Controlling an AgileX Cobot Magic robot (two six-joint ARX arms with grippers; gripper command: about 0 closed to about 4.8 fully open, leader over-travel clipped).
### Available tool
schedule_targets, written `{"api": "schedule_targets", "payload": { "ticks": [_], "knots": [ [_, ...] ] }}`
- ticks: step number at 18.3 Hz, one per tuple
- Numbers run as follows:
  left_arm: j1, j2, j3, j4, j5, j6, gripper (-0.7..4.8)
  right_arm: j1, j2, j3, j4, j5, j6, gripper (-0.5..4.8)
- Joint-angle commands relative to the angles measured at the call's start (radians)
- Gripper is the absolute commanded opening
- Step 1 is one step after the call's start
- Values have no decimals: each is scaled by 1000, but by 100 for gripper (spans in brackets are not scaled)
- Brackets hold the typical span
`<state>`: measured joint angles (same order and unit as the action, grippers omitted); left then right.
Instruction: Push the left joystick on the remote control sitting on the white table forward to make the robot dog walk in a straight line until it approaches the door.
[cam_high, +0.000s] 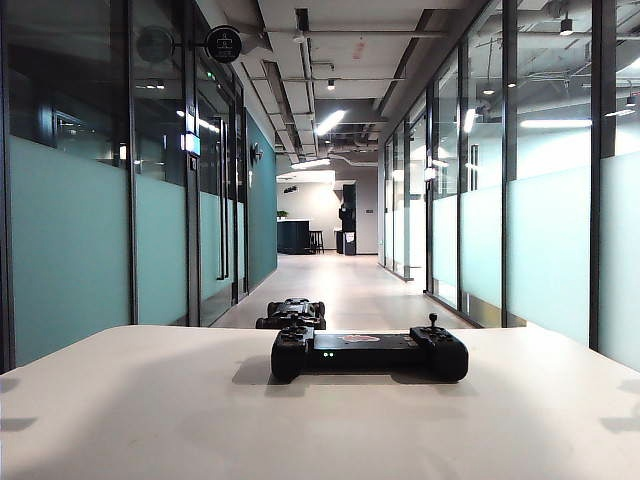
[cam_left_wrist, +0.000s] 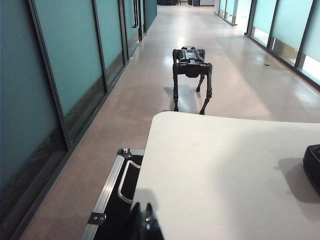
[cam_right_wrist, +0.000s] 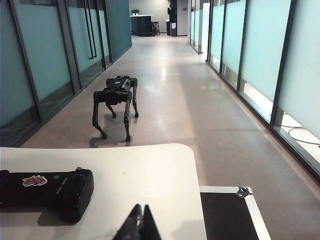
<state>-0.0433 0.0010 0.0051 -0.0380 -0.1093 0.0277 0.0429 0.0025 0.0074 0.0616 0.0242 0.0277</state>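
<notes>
White table (cam_high: 150, 420) fills the lower half of the exterior view, its broad matte top bare in front and its far edge rounded. Near that far edge, a little right of the middle, lies the remote control (cam_high: 369, 352), a wide flat black controller with bulky rounded ends, two small green lights on the side facing the camera, a reddish mark on its top and a thin stick rising from its right end. Neither arm shows in that view. Just beyond the table's edge stands the robot dog (cam_high: 292, 313), black and low, only its back visible there; the wrist views show it standing on four thin jointed legs on the glossy corridor floor, close to the table and pointed down the corridor. In the left wrist view the left gripper (cam_left_wrist: 146, 224) hangs at the near left side of the table, its two dark fingers pressed together with nothing between them, well apart from the remote control, of which only a black corner shows. In the right wrist view the right gripper (cam_right_wrist: 139, 224) sits over the near right part of the table, jaws closed and empty, near the controller's right end but not touching it. On the floor beside the table on each side lies a black case with metal edging (cam_left_wrist: 107, 192).
</notes>
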Motion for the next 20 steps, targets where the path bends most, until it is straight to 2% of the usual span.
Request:
{"api": "schedule_targets", "payload": {
  "ticks": [1, 7, 12, 20],
  "knots": [
    [2, 0, 3, 72, 1, -2, -5, 1, -3, -8, 29, 3, -2, -6],
    [2, 0, 29, 91, 2, -2, -5, 2, -1, 10, 48, 52, -3, -6],
    [2, 14, 53, 95, 1, -2, -5, 3, 0, 41, 48, 51, -37, -6],
    [2, 173, 102, 191, 42, -1, -5, 8, 7, 109, 40, 40, -62, -6]
  ]
}}
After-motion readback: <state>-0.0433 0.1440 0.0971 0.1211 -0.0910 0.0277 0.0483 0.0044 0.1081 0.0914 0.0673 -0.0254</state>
